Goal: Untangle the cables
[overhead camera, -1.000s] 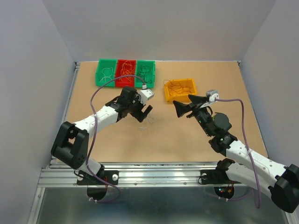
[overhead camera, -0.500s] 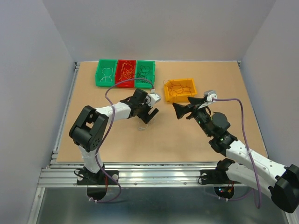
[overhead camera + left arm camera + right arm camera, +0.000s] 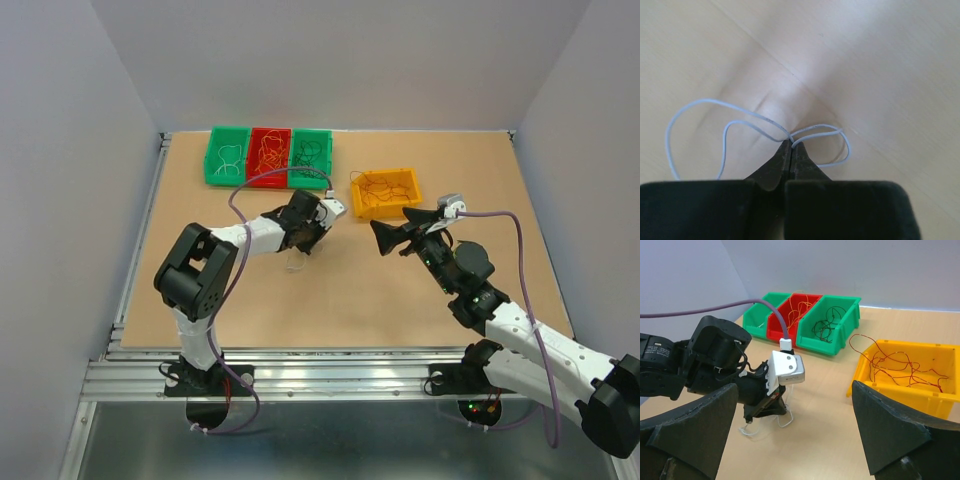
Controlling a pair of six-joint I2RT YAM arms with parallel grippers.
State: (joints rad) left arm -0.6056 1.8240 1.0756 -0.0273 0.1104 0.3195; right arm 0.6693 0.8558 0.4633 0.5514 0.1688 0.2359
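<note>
Left gripper (image 3: 790, 149) was clamped fully shut on the thin white wire (image 3: 707, 100), pinching it where its two loops cross, probably to pick the wire up and carry it to the left green bin. Wire lay flat on the tan wooden tabletop (image 3: 880, 60), mid-table, long axis crosswise to the fingers, loops fanning either side. Right gripper (image 3: 388, 238) hung nearby, spread wide, holding nothing.
</note>
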